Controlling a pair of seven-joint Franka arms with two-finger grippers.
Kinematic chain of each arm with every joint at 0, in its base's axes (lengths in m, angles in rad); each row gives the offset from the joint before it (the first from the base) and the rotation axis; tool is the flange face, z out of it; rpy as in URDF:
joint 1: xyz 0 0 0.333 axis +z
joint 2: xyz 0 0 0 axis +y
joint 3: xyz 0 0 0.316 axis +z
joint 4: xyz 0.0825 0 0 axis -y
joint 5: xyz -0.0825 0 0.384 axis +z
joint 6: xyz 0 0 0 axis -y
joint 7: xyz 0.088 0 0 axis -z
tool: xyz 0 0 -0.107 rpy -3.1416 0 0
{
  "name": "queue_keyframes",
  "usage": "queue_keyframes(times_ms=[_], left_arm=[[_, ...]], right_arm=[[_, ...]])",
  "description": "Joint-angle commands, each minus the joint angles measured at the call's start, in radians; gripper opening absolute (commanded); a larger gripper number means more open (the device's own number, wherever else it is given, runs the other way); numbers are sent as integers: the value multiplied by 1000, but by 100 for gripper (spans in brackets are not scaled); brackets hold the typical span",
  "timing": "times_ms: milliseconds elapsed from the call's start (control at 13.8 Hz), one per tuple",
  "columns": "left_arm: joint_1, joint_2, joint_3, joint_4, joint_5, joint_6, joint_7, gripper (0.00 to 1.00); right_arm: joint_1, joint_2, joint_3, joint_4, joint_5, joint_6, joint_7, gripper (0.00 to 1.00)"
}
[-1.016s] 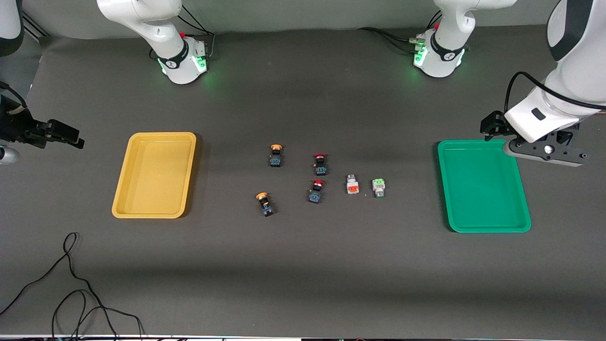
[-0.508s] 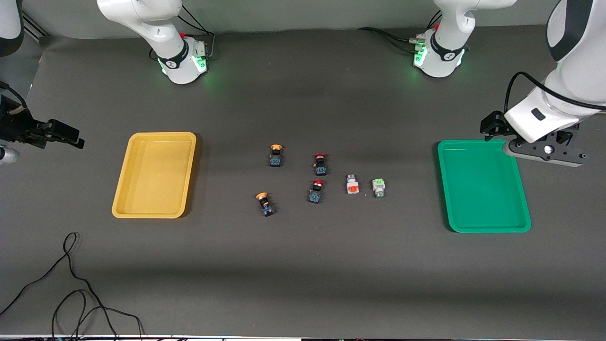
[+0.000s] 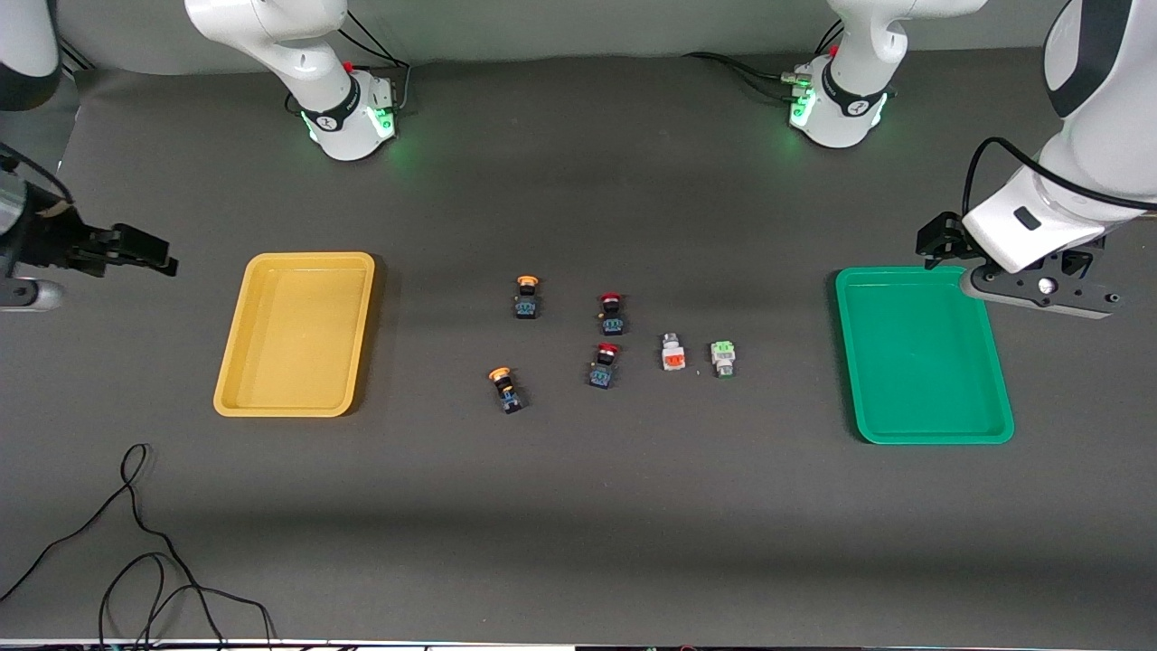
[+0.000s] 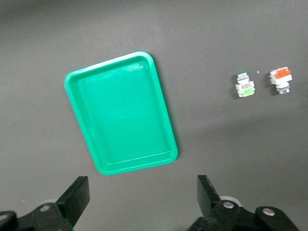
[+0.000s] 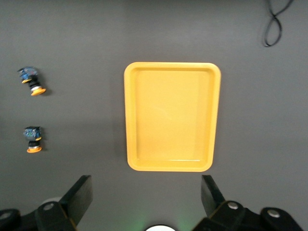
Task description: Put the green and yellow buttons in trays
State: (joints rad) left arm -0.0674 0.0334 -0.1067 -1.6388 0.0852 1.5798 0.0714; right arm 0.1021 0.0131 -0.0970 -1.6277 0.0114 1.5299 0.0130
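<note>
Two black-bodied buttons with yellow-orange caps (image 3: 527,297) (image 3: 504,387) lie mid-table; they also show in the right wrist view (image 5: 32,82) (image 5: 32,138). The white-bodied green button (image 3: 721,357) (image 4: 244,85) lies nearer the green tray (image 3: 904,271) (image 4: 110,60). The yellow tray (image 3: 307,258) (image 5: 172,65) lies toward the right arm's end. Both trays are empty. My left gripper (image 3: 1039,291) (image 4: 143,192) hovers open and empty over the green tray's outer edge. My right gripper (image 3: 32,294) (image 5: 147,195) hovers open and empty over the table outside the yellow tray.
Two black-bodied red-capped buttons (image 3: 611,313) (image 3: 605,364) and a white-bodied orange-red one (image 3: 671,353) (image 4: 280,80) lie among the task buttons. A black cable (image 3: 136,542) (image 5: 274,24) loops on the table near the front camera at the right arm's end.
My right gripper has shifted slightly toward the yellow tray. The left arm, the buttons and the trays have not moved.
</note>
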Motion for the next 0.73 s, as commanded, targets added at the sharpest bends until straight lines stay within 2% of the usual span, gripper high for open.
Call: queue_keyframes(times_ms=[0, 363, 653], left_arm=[[26, 13, 4, 28, -62, -26, -8, 100], [26, 13, 2, 28, -61, -26, -10, 100], [21, 22, 1, 42, -65, -24, -15, 100]], right_arm=[[85, -22, -1, -52, 10, 44, 54, 100], [336, -6, -1, -149, 51, 225, 397, 100], [588, 89, -1, -149, 41, 337, 744, 100]])
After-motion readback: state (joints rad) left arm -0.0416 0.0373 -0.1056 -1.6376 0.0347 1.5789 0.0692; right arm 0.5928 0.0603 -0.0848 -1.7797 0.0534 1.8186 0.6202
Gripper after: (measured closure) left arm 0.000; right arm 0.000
